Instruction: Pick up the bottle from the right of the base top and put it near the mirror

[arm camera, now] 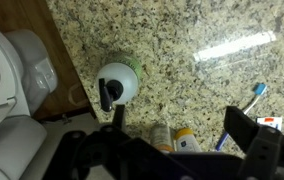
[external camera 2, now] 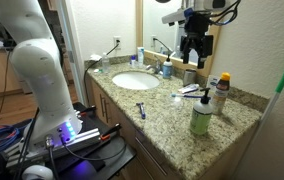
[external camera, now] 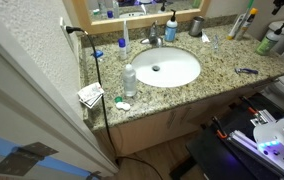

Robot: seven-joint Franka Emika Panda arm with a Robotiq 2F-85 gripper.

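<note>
The light-green bottle (external camera 2: 201, 116) with a black pump stands near the front of the granite countertop (external camera 2: 162, 105), at the end far from the sink. From above in the wrist view it (arm camera: 118, 81) is a pale round shape near the counter edge (arm camera: 182, 40). It also shows in an exterior view (external camera: 269, 42). My gripper (external camera 2: 195, 48) hangs high over the counter in front of the wood-framed mirror (external camera 2: 172, 25), open and empty. In the wrist view its fingers (arm camera: 175, 116) are spread, with the bottle to their left and beyond.
Two small capped bottles (arm camera: 172, 137) and a blue toothbrush (arm camera: 257, 95) lie under the gripper. A blue dispenser bottle (external camera 2: 166, 68), a cup (external camera 2: 190, 76), the white sink (external camera: 167, 68), a clear water bottle (external camera: 129, 80) and a razor (external camera 2: 140, 110) are on the counter. A toilet (arm camera: 2, 80) stands beside it.
</note>
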